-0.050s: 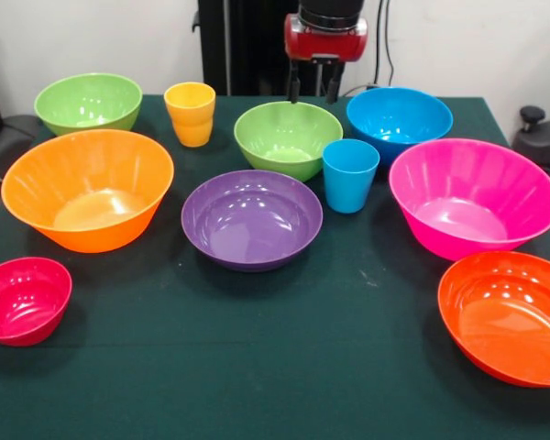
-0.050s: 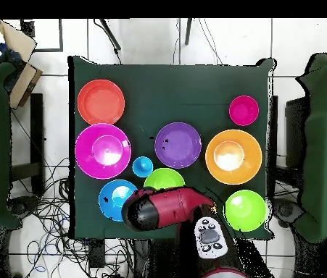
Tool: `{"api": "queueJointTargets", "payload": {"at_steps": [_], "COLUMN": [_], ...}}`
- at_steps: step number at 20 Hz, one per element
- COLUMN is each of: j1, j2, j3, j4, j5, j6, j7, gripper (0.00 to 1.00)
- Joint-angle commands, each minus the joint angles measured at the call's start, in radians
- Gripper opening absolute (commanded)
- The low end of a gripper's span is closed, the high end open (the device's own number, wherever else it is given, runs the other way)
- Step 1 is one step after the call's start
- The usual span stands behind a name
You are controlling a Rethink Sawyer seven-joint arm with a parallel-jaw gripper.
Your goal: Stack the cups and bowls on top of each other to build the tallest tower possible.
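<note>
A dark green table (image 1: 284, 367) before a white wall carries everything, and nothing is stacked yet; the tower is not begun, so I judge this the first pick. Nearest the front view's camera sit the crimson bowl (image 1: 23, 300) at one corner and the red-orange bowl (image 1: 509, 316) at the other; behind them the purple bowl (image 1: 252, 218) lies in the middle, flanked by the orange bowl (image 1: 87, 188) and the pink bowl (image 1: 474, 197); the blue cup (image 1: 350, 174) stands just beside the purple bowl. Further back come a green bowl (image 1: 288, 137), the yellow cup (image 1: 191, 113), a second green bowl (image 1: 88, 102) and the blue bowl (image 1: 399, 119). The gripper (image 1: 313, 92) hangs above the far rim of the middle green bowl, jaws apart and holding nothing; the next move likely calls for a straight descent onto that rim. The blue cup and blue bowl crowd that side; cables litter the floor.
</note>
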Motion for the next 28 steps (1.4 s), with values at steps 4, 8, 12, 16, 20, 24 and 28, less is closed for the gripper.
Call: {"api": "queueJointTargets", "payload": {"at_steps": [4,8,12,16,20,24,28], "j1": [0.050,0.098,0.116,0.099,0.079,0.070,0.071], "j2": [-0.013,-0.030,-0.034,-0.034,-0.031,-0.027,-0.021], "j3": [0.021,-0.027,-0.046,-0.026,0.003,0.012,0.002], "j4": [-0.037,-0.032,-0.022,-0.005,0.000,0.001,-0.001], "j5": [0.011,0.000,0.002,0.011,0.013,0.014,0.018], "j6": [-0.010,-0.054,-0.072,-0.087,-0.081,-0.075,-0.077], "j7": [0.100,0.138,0.143,0.124,0.098,0.090,0.102], "gripper": [0.00,0.00,0.00,0.00,0.00,0.00,0.00]}}
